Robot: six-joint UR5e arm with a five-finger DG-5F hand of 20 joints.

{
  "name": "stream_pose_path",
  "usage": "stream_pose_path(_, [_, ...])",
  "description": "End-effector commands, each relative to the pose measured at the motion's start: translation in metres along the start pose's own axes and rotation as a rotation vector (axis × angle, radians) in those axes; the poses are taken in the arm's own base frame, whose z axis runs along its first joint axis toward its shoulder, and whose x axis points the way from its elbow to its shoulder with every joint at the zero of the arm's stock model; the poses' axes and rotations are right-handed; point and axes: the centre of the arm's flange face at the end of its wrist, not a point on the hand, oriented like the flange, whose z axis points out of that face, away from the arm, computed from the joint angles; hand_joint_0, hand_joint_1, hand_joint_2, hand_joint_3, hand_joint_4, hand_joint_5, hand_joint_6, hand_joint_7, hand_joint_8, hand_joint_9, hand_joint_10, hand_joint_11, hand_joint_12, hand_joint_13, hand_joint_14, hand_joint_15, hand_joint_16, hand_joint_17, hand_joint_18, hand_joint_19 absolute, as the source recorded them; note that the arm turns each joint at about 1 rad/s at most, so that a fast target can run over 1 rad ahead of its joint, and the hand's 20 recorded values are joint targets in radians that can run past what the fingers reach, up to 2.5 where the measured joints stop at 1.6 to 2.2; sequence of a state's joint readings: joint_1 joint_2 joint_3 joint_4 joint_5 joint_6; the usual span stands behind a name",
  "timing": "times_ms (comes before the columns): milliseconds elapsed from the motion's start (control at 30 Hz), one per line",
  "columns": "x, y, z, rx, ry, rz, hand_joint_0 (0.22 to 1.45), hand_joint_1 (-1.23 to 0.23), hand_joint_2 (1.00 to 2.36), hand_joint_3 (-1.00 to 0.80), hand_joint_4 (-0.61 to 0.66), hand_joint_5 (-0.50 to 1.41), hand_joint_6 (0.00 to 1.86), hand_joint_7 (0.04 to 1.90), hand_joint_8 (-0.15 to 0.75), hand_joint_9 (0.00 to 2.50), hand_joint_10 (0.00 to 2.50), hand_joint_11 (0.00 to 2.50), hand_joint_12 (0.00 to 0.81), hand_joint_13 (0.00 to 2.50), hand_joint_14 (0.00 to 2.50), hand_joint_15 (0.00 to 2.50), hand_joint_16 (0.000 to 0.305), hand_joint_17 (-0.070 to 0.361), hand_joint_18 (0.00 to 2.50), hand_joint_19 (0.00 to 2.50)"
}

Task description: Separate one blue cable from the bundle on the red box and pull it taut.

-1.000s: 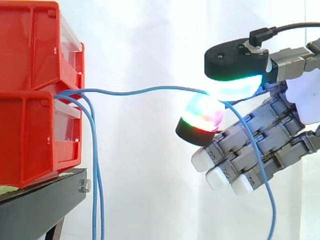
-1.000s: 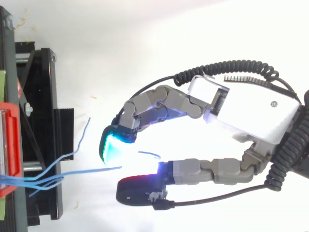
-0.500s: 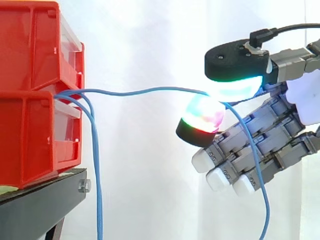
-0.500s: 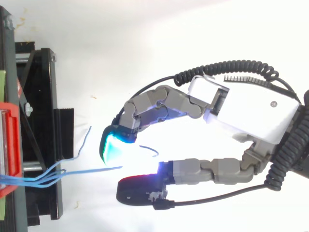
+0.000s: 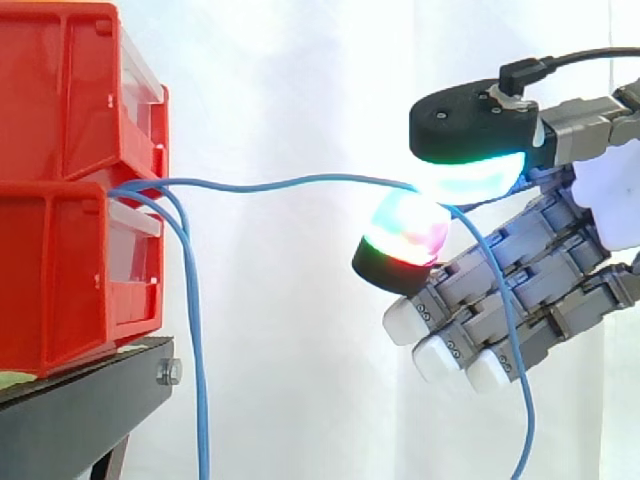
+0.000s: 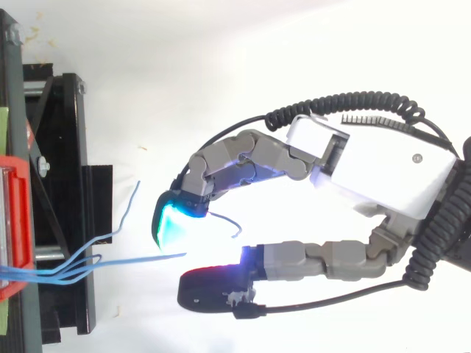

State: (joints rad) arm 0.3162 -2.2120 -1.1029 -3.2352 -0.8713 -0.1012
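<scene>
Cable (image 5: 290,181), thin, blue and limp, is pinched between the hand's (image 5: 520,290) glowing pads (image 5: 405,228), well clear of the red box (image 5: 60,270), sagging slightly. Slippage is judged likely; a firm pinch on this span is called for.

A black stand (image 5: 80,400) fills the lower left of the side view, with a metal bolt head (image 5: 168,372) set at its front corner. A white curtain (image 5: 300,100) hangs behind the stand. From above, tan flecks (image 6: 33,33) lie just beside the stand's far end, and a yellow-green strip (image 6: 3,125) rests on top of it.
</scene>
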Motion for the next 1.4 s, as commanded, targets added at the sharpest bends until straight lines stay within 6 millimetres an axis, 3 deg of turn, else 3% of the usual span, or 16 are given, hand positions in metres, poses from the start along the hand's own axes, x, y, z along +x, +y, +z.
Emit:
stream_pose_path(0, [-0.0001,0.0,0.0001,0.0,0.0,0.0,0.64,-0.9,1.01,-0.02,-0.26,-0.07,0.95,0.84,0.202,0.62,0.01,0.25,0.348,0.55,0.01,0.37,0.053,0.12,0.5,0.47])
stream_pose_path(1367, [-0.0001,-0.0015,-0.0001,0.002,0.0,-0.002,0.64,-0.89,1.01,-0.02,-0.26,-0.07,0.95,0.84,0.198,0.62,0.01,0.25,0.332,0.55,0.01,0.37,0.05,0.113,0.54,0.49])
